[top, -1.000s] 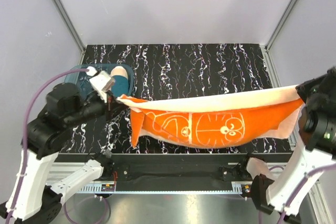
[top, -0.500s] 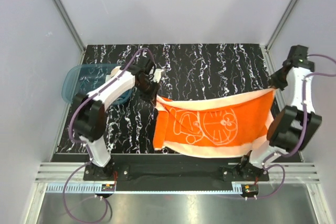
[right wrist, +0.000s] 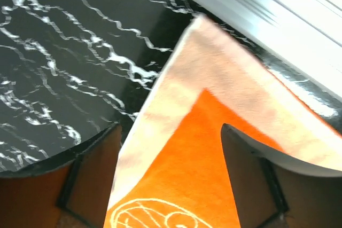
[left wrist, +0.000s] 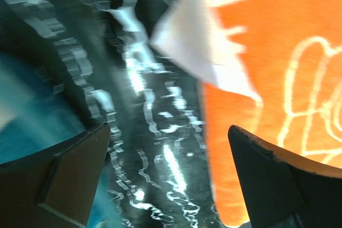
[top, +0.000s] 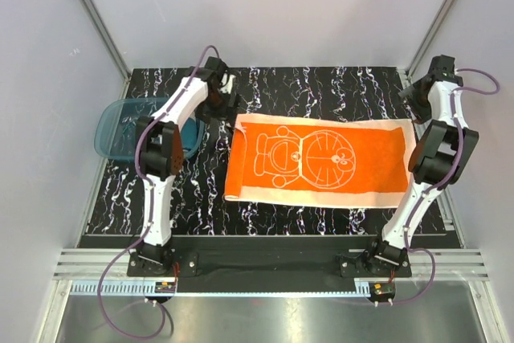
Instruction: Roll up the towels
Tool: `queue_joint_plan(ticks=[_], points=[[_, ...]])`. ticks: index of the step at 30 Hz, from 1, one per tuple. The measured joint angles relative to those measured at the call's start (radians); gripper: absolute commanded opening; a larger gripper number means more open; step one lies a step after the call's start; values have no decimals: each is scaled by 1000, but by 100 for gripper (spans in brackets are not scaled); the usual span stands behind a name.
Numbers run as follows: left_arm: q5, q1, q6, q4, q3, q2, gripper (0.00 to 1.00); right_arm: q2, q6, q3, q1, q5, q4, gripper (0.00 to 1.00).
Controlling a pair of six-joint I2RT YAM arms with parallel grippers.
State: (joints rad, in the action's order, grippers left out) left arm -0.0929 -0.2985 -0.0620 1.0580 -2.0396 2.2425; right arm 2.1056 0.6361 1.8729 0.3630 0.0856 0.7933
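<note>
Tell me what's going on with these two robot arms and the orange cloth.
An orange towel lies spread flat, cartoon print up, on the black marbled table; it is not rolled yet. The left gripper hangs over the towel's far left corner and the right gripper over its far right corner. Both are open and neither holds the cloth. A translucent blue tray sits at the table's left edge.

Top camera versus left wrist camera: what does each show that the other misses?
Only top: the whole orange towel spread flat, print up, and the right gripper by its far right corner. Only left wrist: that the left gripper is open, with nothing between its fingers. Both: the towel's far left cream corner, the marble table, the blue tray.
</note>
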Motion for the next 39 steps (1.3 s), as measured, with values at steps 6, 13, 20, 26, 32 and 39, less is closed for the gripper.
queue_joint_plan(ticks=[6, 13, 20, 26, 32, 39], points=[[73, 34, -43, -26, 76, -137, 99, 3, -14, 72, -44, 10, 13, 95], [48, -64, -73, -107, 200, -385, 99, -177, -38, -27, -104, 4, 3, 93], [-70, -245, -147, -205, 259, -292, 99, -569, -58, -378, -113, -108, -69, 35], [-138, -309, -223, -276, 267, -136, 99, -761, -33, -775, -129, -341, -238, 0], [-136, -304, -274, -319, 258, -106, 99, -719, -6, -1026, -187, -469, -314, 0], [-119, -283, -279, -334, 246, -71, 99, -559, -1, -1070, -186, -489, -422, 0]])
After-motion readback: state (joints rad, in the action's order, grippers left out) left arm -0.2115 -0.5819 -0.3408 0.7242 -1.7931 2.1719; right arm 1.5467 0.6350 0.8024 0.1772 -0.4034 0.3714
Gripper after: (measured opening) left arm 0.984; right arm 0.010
